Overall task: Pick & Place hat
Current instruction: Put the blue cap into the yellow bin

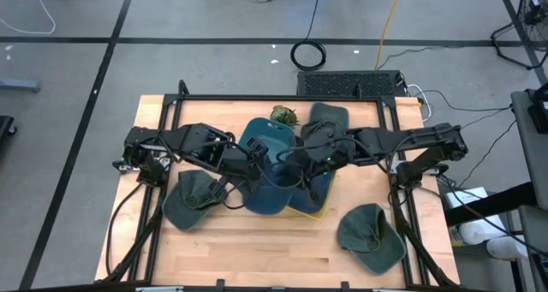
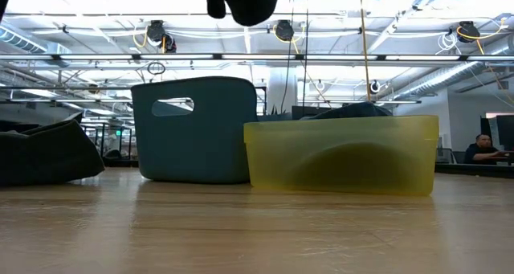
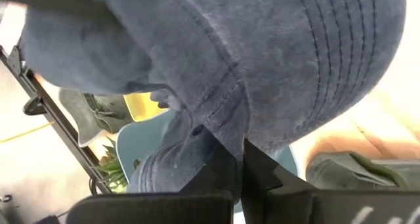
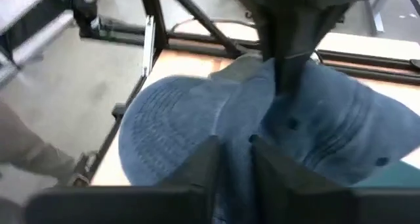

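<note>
A blue denim hat (image 1: 267, 189) hangs in the air over the teal bin (image 1: 267, 134) and the yellow bin (image 1: 323, 198) at mid-table, between both arms. My left gripper (image 1: 255, 161) comes from the table's left and is shut on the hat (image 3: 275, 73). My right gripper (image 1: 297, 159) comes from the right and is closing on the same hat (image 4: 184, 119). In the low view only the hat's dark underside (image 2: 241, 1) shows at the top, above the teal bin (image 2: 197, 129) and yellow bin (image 2: 341, 157). My left gripper pinches a bunched fold of the hat's crown (image 3: 226, 129) between its two fingers, where crown and brim meet, coming steeply from above. The hat is lifted clear and spreads out beyond the fingers. My right gripper is closing on a raised fold of the crown (image 4: 236, 129) between its two fingers, slanting down from the table's right side, opposite the left gripper's fingers (image 4: 287, 66). The hat is clear of the bins, its brim (image 4: 167, 119) spread beyond the fingers.
Green hats lie on the table at the left (image 1: 193, 198), the near right (image 1: 370, 236) and the far side (image 1: 330, 121). A small green plant (image 1: 284, 115) sits behind the teal bin. The near middle of the wooden table (image 1: 257, 249) is bare.
</note>
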